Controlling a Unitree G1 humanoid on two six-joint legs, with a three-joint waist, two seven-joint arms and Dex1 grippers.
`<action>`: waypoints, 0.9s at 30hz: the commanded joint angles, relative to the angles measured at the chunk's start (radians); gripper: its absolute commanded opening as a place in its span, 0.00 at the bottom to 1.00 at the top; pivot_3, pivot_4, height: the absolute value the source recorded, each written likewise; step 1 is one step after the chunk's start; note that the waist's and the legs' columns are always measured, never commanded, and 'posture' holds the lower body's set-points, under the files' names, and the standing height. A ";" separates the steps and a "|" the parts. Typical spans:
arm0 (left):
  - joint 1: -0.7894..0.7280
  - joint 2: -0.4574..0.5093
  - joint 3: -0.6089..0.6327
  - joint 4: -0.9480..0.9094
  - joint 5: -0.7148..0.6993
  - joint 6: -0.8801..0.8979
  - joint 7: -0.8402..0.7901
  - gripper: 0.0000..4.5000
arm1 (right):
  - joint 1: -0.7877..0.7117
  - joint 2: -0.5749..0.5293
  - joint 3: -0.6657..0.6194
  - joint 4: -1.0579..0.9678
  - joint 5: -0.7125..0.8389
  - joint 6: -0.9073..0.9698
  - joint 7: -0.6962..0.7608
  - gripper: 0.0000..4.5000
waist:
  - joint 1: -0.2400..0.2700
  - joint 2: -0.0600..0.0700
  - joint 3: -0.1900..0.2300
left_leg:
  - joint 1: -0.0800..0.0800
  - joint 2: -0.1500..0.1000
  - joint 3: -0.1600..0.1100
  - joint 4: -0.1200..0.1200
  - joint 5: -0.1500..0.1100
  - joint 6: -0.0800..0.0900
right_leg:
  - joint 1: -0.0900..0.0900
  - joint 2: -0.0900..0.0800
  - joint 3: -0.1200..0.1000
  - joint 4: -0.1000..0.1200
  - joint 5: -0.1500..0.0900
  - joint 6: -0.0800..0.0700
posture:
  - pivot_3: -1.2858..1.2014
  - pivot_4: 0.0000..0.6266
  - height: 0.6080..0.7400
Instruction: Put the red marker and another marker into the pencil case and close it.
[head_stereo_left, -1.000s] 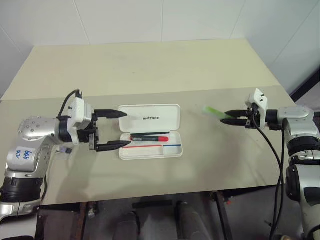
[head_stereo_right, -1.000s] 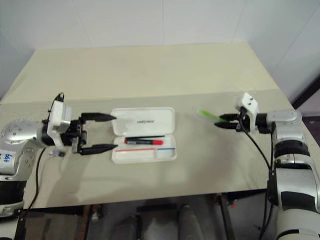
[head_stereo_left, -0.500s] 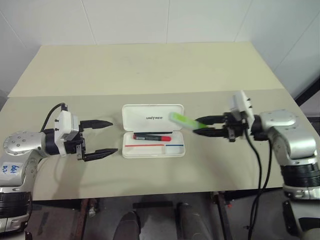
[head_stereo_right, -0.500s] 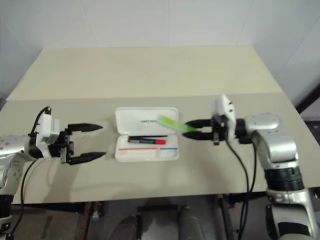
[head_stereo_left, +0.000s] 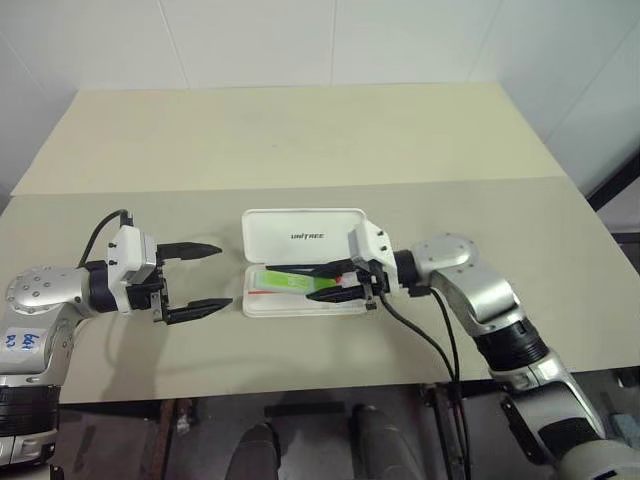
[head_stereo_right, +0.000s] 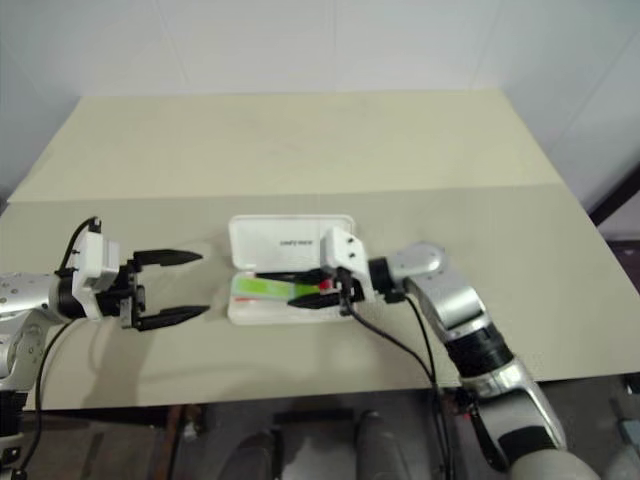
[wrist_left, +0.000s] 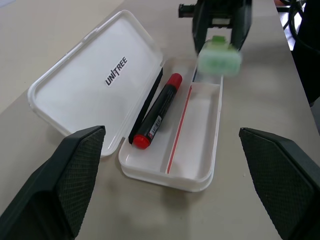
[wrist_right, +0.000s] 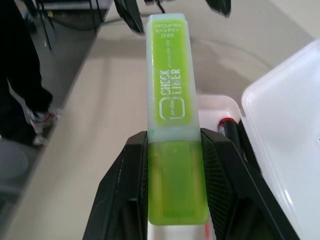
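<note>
White plastic, the pencil case (head_stereo_left: 303, 262) lies open in the middle of the table (head_stereo_left: 300, 140), lid flat behind the tray, and the red marker (wrist_left: 157, 111) already rests in the tray against the hinge side. The right gripper (head_stereo_left: 337, 282) is clamped on the light green marker (head_stereo_left: 285, 281), holding it lengthwise just above the tray. The left gripper (head_stereo_left: 197, 278) hangs beside the case's short end with its fingers spread wide and nothing between them.

To finish this step well, I judge the green marker should be lowered into the free lane in front of the red one, kept parallel to the tray's long side, and let go only once it is below the rim, so the lid can fold down cleanly.

A second ago the right gripper held the green marker far out to the right, well apart from the case; it has since swept in over the tray
</note>
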 joint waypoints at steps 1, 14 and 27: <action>0.017 0.025 0.047 -0.001 0.001 -0.017 0.003 1.00 | -0.057 0.028 0.036 0.081 -0.047 -0.071 0.027 0.24 | 0.000 0.000 0.000 | 0.000 0.000 0.000 0.000 0.000 0.000 | 0.000 0.000 0.000 0.000 0.000 0.000 | 0.52 0.24 1.00; 0.063 0.029 0.080 -0.030 -0.006 -0.011 0.032 1.00 | -0.075 0.101 0.112 0.147 -0.121 -0.065 0.058 0.24 | -0.001 0.000 0.000 | 0.000 0.000 0.000 0.000 0.000 0.000 | -0.001 0.000 -0.001 0.002 0.000 -0.001 | 0.52 0.24 1.00; 0.050 0.022 0.067 -0.030 -0.010 -0.012 0.044 1.00 | -0.120 0.142 0.098 0.206 -0.164 -0.033 0.020 0.24 | -0.003 0.000 0.000 | 0.001 0.000 -0.001 0.000 0.000 0.000 | -0.001 0.000 -0.001 0.002 -0.001 -0.001 | 0.52 0.24 1.00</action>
